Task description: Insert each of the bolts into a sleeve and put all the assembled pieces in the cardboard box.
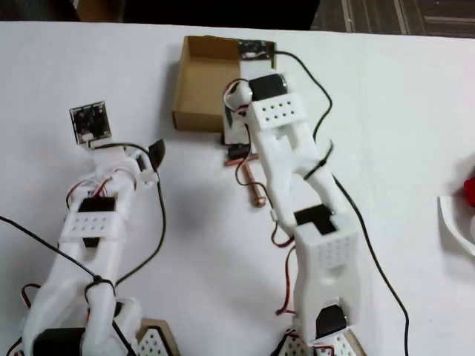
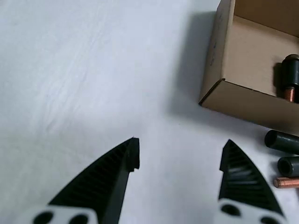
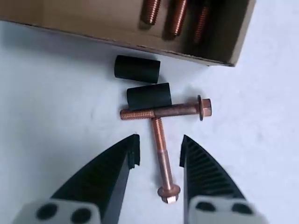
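The cardboard box [image 1: 199, 78] stands at the back of the table. In the right wrist view several threaded copper ends [image 3: 150, 11] of assembled pieces show inside the box [image 3: 93, 21]. Two black sleeves [image 3: 138, 69] [image 3: 148, 95] lie just outside its wall. One copper bolt [image 3: 163, 112] lies crosswise beside them. A second bolt [image 3: 161, 156] lies between the fingers of my open right gripper [image 3: 160, 144], untouched. My left gripper [image 2: 180, 154] is open over bare table, off to the side of the box [image 2: 243, 100]. An assembled piece [image 2: 290, 77] lies inside the box.
The sleeves [image 2: 281, 141] and a bolt tip [image 2: 286, 182] lie past one finger in the left wrist view. In the high view a bolt [image 1: 253, 185] pokes out beside the right arm [image 1: 278, 126]. A white and red object [image 1: 456, 219] sits at the right edge. Cables trail by both arms.
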Available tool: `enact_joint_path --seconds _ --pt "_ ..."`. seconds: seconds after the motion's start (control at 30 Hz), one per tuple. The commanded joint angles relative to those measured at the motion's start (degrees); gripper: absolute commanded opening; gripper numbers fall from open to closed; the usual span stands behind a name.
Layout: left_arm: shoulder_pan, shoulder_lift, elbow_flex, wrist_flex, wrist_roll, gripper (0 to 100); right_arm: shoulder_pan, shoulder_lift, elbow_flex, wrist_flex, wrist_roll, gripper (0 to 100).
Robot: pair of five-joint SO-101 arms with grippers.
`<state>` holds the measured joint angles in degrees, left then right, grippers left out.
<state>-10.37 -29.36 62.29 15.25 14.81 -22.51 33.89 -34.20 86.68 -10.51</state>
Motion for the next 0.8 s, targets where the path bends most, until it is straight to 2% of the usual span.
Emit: enact_joint_path --seconds 0.0,0.37,0.77 --pt "-0.4 -0.1 -0.2 -0.8 -0.4 29 -0.6 2.4 -0.2 -2.5 -0.4 13.4" --pt "-0.4 -0.1 -0.2 -0.8 -0.4 29 -1.2 5.9 -0.2 -6.2 -4.2 13.4" --pt "-0.4 -0.1 -0.2 -0.8 -0.4 29 -2.2 6.5 -0.1 -11.1 -4.3 13.4"
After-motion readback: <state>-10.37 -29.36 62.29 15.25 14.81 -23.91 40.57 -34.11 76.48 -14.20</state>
